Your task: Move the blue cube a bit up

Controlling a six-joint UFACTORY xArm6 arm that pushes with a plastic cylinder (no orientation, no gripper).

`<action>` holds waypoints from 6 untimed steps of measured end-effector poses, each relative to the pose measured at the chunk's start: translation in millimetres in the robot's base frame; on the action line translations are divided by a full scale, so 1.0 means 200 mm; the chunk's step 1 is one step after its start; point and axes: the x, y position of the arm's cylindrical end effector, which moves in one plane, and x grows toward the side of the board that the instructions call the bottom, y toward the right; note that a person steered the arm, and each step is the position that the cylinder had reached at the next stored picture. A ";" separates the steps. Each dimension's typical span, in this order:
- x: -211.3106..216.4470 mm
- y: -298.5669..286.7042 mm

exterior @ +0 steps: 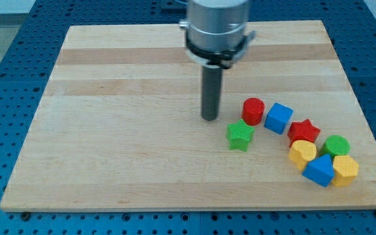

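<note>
The blue cube sits on the wooden board at the view's right, between a red cylinder on its left and a red star on its lower right, close to or touching both. My tip rests on the board left of the red cylinder and up-left of a green star. The tip is well left of the blue cube, with the red cylinder between them.
A cluster lies at the lower right: a yellow block, a green cylinder, a second blue block and a yellow hexagonal block. The board's right edge runs near them.
</note>
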 end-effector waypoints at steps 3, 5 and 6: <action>0.65 -0.02; 0.64 0.24; 0.63 0.24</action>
